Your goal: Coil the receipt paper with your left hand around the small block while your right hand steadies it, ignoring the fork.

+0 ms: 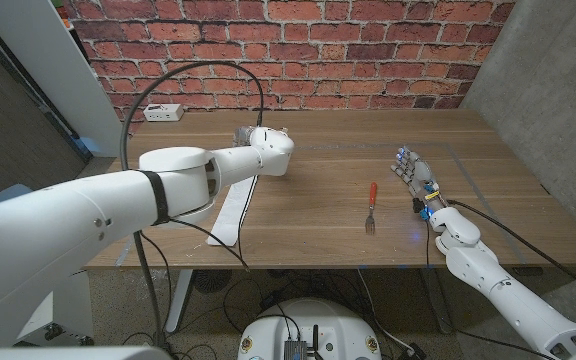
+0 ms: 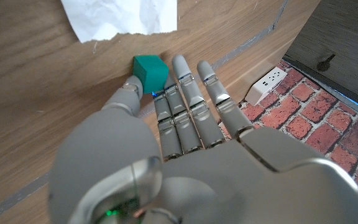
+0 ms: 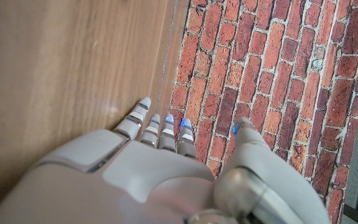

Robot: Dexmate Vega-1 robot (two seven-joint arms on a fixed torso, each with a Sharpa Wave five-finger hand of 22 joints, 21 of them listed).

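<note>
Small block (image 2: 150,71) touched at left hand (image 2: 185,124) fingertips, not gripped; receipt paper (image 2: 120,17) just beyond. Right hand (image 1: 417,176) parked well apart, fingers extended, nothing held. Block likely shoved away if nudged unsteadied.

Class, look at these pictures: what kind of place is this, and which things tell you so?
Probably a robotics lab or workshop, not a home. A bare wooden table stands against a brick wall, there are loose cables and a power strip, and a small green block lies as a test prop.
</note>
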